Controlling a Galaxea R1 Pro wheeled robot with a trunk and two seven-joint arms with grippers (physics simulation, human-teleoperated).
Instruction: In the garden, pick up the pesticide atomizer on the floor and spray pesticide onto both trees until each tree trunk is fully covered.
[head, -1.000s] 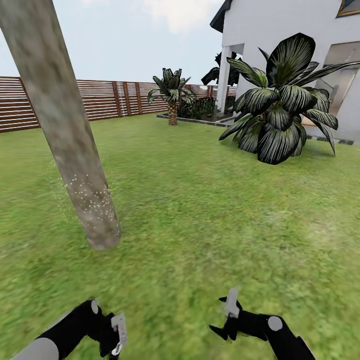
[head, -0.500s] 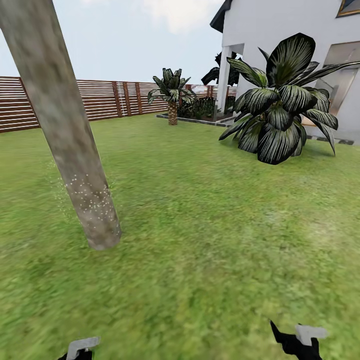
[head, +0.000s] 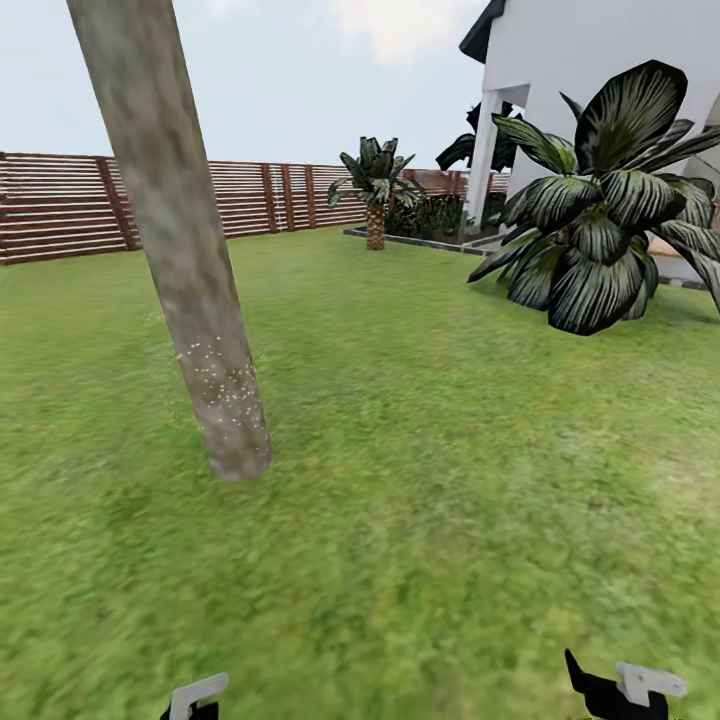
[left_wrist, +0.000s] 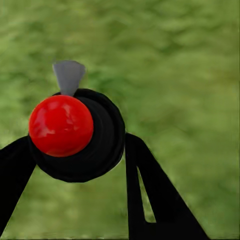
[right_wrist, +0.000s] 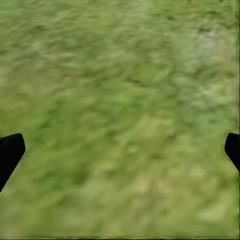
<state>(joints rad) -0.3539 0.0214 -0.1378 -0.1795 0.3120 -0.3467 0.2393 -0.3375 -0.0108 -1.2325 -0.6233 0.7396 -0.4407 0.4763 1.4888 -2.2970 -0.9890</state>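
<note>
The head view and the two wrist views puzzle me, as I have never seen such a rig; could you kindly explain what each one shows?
This is a simulated wheeled robot with two arms, each ending in a two-fingered claw. The large picture comes from a camera on its head, looking out over a garden: grass, a thick tree trunk dotted with white specks low down, a wooden fence, a small palm, a broad-leaved plant and a white house. The two smaller pictures come from cameras on the wrists, looking along the fingers. The left claw appears closed on a dark round object with a red ball and a grey tab, probably the pesticide atomizer. The right claw is wide open above the grass, holding nothing.
</note>
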